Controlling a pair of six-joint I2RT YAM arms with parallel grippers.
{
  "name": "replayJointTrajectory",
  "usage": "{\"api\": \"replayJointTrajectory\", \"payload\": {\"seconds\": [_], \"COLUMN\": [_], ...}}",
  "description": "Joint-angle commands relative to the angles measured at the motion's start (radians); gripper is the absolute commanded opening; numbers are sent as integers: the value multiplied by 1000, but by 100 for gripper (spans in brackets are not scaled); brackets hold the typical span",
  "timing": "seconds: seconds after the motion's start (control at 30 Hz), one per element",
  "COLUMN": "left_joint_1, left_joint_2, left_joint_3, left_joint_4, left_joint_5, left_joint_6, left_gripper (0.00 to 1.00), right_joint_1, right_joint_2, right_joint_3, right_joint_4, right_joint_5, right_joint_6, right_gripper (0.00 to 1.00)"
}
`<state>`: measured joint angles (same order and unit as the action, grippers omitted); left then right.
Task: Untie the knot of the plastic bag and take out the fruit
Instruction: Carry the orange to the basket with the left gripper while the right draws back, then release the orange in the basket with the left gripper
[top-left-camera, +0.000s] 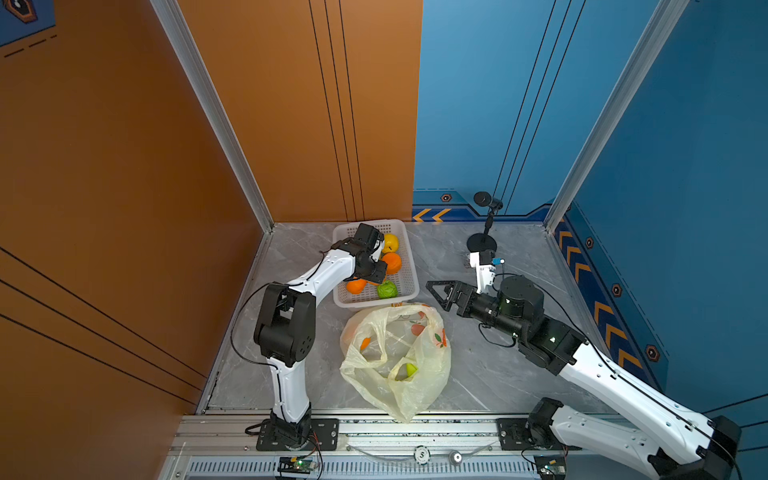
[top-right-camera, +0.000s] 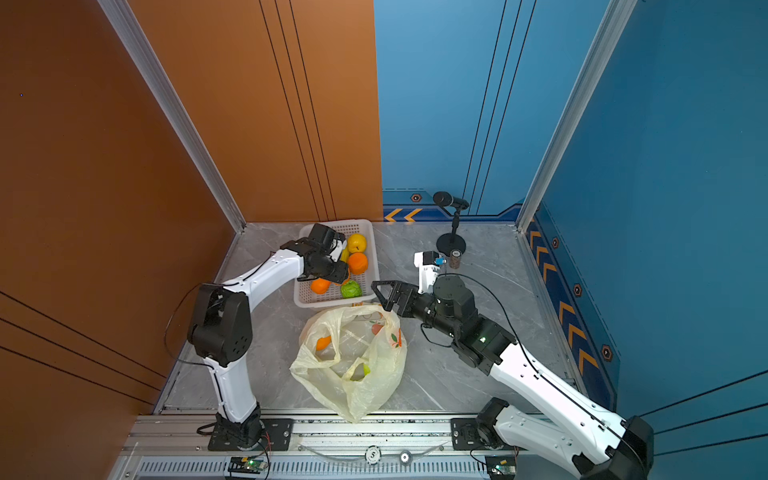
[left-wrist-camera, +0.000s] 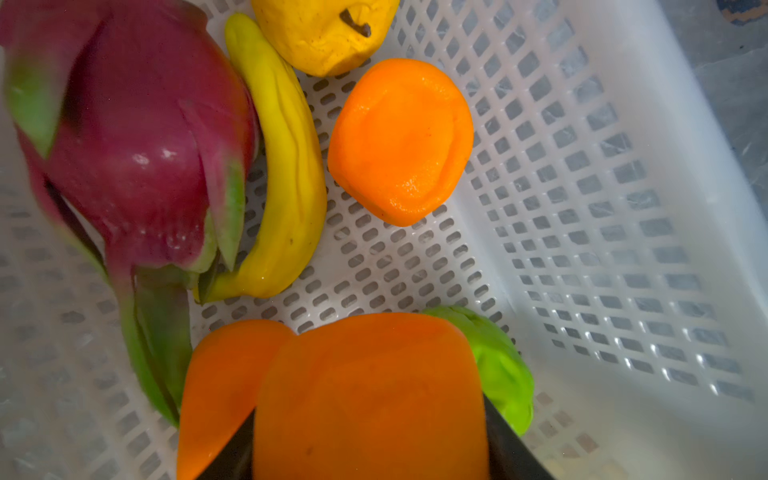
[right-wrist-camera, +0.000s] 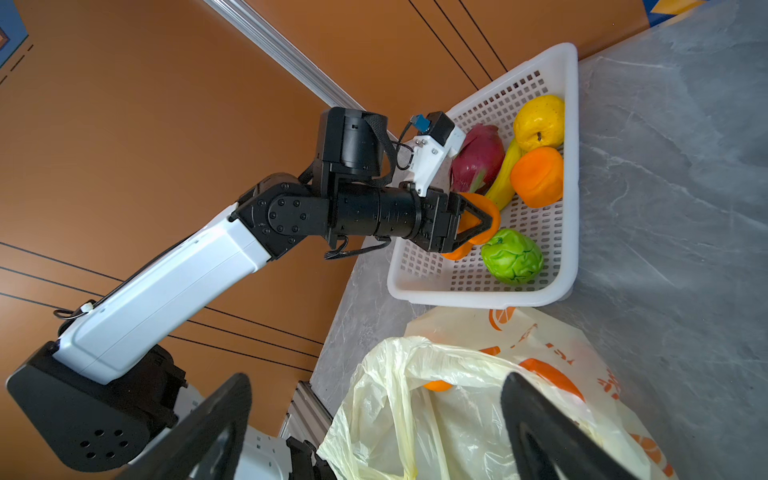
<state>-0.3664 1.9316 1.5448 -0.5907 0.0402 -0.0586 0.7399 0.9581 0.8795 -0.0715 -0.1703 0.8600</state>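
The pale-yellow plastic bag (top-left-camera: 399, 357) (top-right-camera: 353, 365) (right-wrist-camera: 457, 415) lies open-mouthed in front of the white basket (top-left-camera: 411, 266) (left-wrist-camera: 623, 208). No knot shows. Inside the bag an orange (top-left-camera: 365, 343) and a green fruit (top-left-camera: 409, 369) are visible. My left gripper (left-wrist-camera: 370, 436) (right-wrist-camera: 488, 220) hangs over the basket, shut on an orange (left-wrist-camera: 370, 399). Below it lie a dragon fruit (left-wrist-camera: 137, 158), a banana (left-wrist-camera: 286, 187), a yellow fruit (left-wrist-camera: 324, 33), an orange (left-wrist-camera: 399, 141), another orange (left-wrist-camera: 216, 382) and a green fruit (left-wrist-camera: 498, 365). My right gripper (top-left-camera: 434, 291) (right-wrist-camera: 374, 376) is open and empty above the bag's far right edge.
A microphone on a round stand (top-left-camera: 482, 241) and a small brown cylinder (top-right-camera: 455, 259) stand at the back right. An aluminium rail (top-left-camera: 374, 432) runs along the table's front edge. Walls close off the left, back and right sides.
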Motion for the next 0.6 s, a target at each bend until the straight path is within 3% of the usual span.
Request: {"api": "replayJointTrajectory", "payload": {"seconds": [0.0, 0.1, 0.27, 0.57], "left_joint_1": [12, 12, 14, 12], "left_joint_2": [38, 54, 38, -37], "left_joint_3": [15, 12, 8, 5], "left_joint_4": [-31, -29, -30, -26], "left_joint_5": [1, 3, -2, -34], "left_joint_6": [-12, -11, -11, -19], "left_gripper": [48, 53, 74, 84], "right_joint_1": [-4, -6, -8, -7], "right_joint_2": [-22, -28, -34, -55], "right_joint_3": [-18, -18, -18, -25], "right_joint_4": [-26, -28, -31, -36], "right_joint_5": [32, 32, 31, 36], "right_joint_6": [-26, -26, -25, -16], "right_gripper": [95, 95, 95, 95]}}
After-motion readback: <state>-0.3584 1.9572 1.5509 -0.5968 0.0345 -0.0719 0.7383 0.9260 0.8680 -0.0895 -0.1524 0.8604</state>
